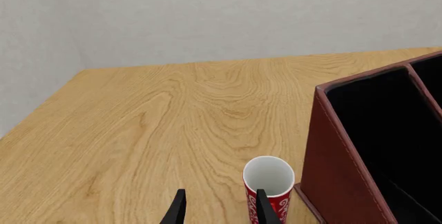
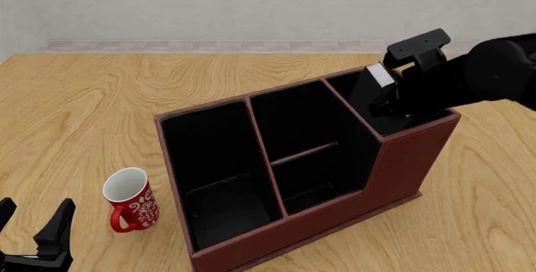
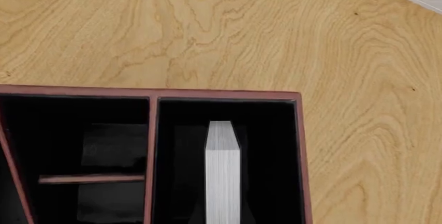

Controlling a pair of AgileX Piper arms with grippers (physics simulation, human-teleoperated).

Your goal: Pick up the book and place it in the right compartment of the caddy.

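Standing on the worktop [image 2: 100,96]: one caddy [image 2: 402,165], reddish-brown outside and black inside, and one red mug [image 2: 130,200] with a white inside, just beside the caddy's left end.
Caddy sections: three, counted in the front view; a low-fronted one at the left, a middle one crossed by a bar [image 2: 305,152], and the right compartment [image 3: 269,146] with the tallest walls.
Book [image 3: 222,172]: one, on edge inside the right compartment, white page edges facing the right wrist camera, black covers hard to tell from the lining.
Right tool [image 2: 393,99]: reaches down into the right compartment from above; its fingers are hidden against the black lining, so I cannot tell whether it grips the book.
Left tool [image 2: 34,228]: low at the near left corner of the worktop, its two fingers [image 1: 178,208] spread apart around nothing, the mug near it.
Around the right compartment: the tall walls close it on all four sides; the right arm [image 2: 486,71] crosses over its rim.
Arms: two.
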